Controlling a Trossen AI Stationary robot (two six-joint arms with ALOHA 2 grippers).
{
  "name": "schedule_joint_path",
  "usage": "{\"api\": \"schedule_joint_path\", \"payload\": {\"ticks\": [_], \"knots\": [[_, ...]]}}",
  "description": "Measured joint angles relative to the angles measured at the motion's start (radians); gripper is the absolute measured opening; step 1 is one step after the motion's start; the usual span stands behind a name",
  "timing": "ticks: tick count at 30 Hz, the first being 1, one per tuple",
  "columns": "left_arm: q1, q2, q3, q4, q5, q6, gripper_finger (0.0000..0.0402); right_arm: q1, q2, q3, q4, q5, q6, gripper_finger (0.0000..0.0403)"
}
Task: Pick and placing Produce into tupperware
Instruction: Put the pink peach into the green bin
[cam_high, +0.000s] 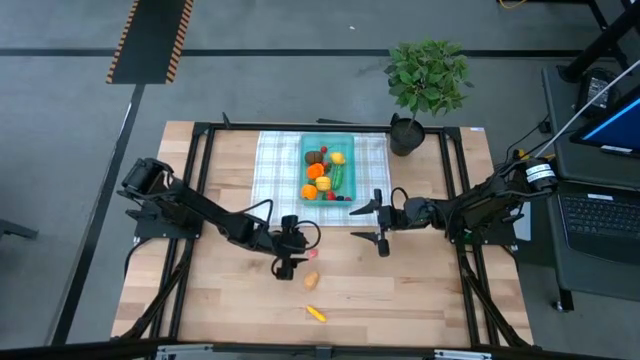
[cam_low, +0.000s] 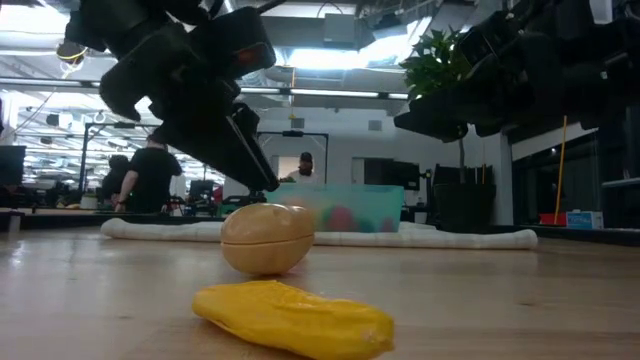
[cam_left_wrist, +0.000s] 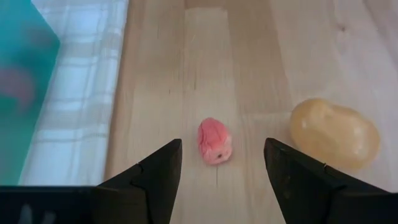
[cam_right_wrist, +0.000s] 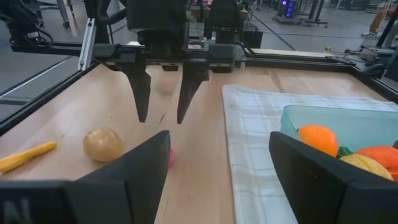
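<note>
A small red strawberry (cam_left_wrist: 214, 142) lies on the wooden table. My left gripper (cam_right_wrist: 161, 118) hangs open just above it, slanting down, a finger on either side and touching nothing. A tan potato (cam_left_wrist: 334, 132) lies beside it, and a yellow piece (cam_low: 295, 318) lies nearer the table's front edge. The teal tupperware (cam_high: 306, 150) stands on a checked cloth (cam_high: 272, 165) at the far middle, with several pieces of produce in it. My right gripper (cam_high: 368, 225) waits open near the tupperware's near right corner, pointing toward the left gripper.
A potted plant (cam_high: 425, 85) stands at the far right corner. Black frame rails (cam_high: 200, 180) run along the table's left and right sides. Bare wood lies around the loose pieces at the near middle. People stand in the room beyond the table.
</note>
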Motion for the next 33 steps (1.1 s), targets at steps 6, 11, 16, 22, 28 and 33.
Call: {"api": "schedule_joint_path", "payload": {"ticks": [6, 11, 16, 22, 28, 33], "knots": [[0.005, 0.025, 0.0, 0.036, -0.003, -0.001, 0.022, 0.0, 0.0, 0.0, -0.009, 0.0, -0.002, 0.0275], [0.019, 0.081, -0.002, 0.055, -0.029, 0.0, 0.022, 0.0, 0.0, 0.0, -0.019, 0.0, 0.002, 0.0275], [0.044, 0.137, 0.0, 0.062, -0.034, -0.013, 0.022, 0.0, 0.0, 0.0, -0.022, 0.0, 0.021, 0.0275], [0.058, 0.176, 0.002, 0.107, -0.002, -0.034, 0.022, 0.0, 0.0, 0.0, -0.031, 0.0, 0.027, 0.0275], [0.058, 0.188, 0.0, 0.172, 0.021, -0.026, 0.022, 0.0, 0.0, 0.0, -0.033, 0.0, 0.027, 0.0275], [0.058, 0.188, 0.0, 0.175, 0.024, -0.023, 0.022, 0.0, 0.0, 0.0, -0.034, 0.0, 0.027, 0.0275]]}}
